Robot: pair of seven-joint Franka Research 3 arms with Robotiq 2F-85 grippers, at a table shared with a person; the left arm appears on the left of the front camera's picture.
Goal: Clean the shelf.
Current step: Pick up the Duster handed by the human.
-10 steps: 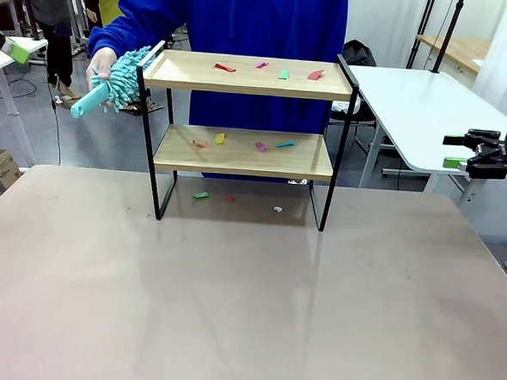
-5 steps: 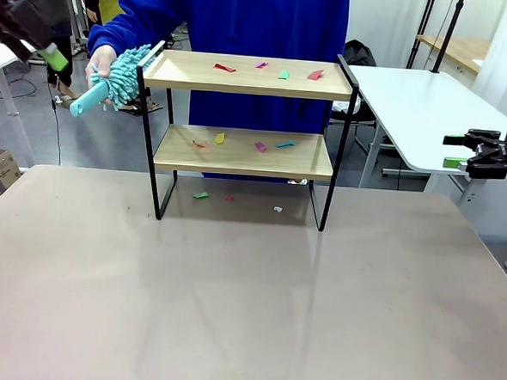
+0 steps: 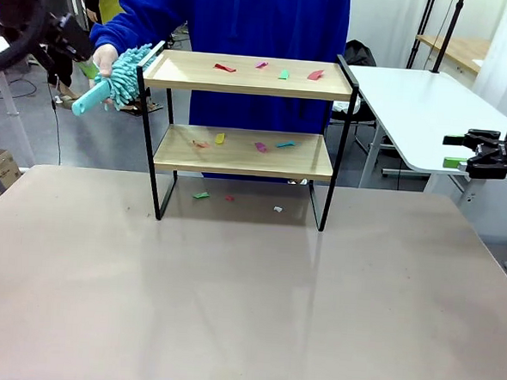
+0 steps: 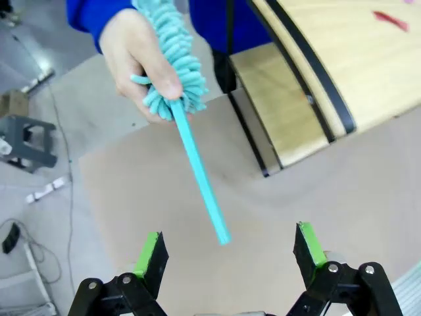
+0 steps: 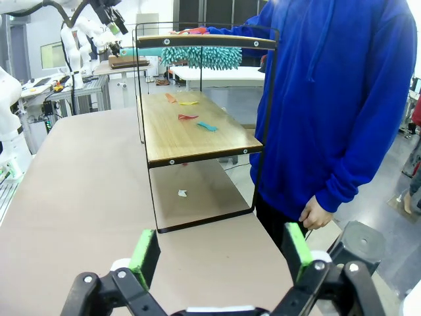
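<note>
As I watch across from the robot's side, shelf (image 3: 192, 71): standing on the big beige table (image 3: 229, 309), toward the far edge, right in front of the person (image 3: 247, 17) in the blue hoodie.
Top board: I count four paper scraps (image 3: 225, 68) in a row, red, pink, green, red.
Lower board (image 3: 238, 159): more scraps here, orange, yellow, pink and blue, spread across the middle.
Table under the shelf: a few loose bits, a green piece (image 3: 201, 195), a small red one, a white one.
Duster (image 3: 121, 74): teal, fluffy head up against the top board's left end, handle slanting down and away from the frame.
Person's hand (image 3: 105, 58): wrapped around the duster where the head meets the handle.
Left gripper (image 4: 230, 247): up by the duster, fingers spread wide, nothing between them. On my wrist feed the handle's tip points straight into the gap, touching neither green pad.
Right gripper (image 5: 220, 247): off beyond the shelf's right end, level over the white side table (image 3: 414, 105), fingers wide apart and empty, looking along both boards.
Person's other hand (image 5: 319, 214): hanging loose at the side.
</note>
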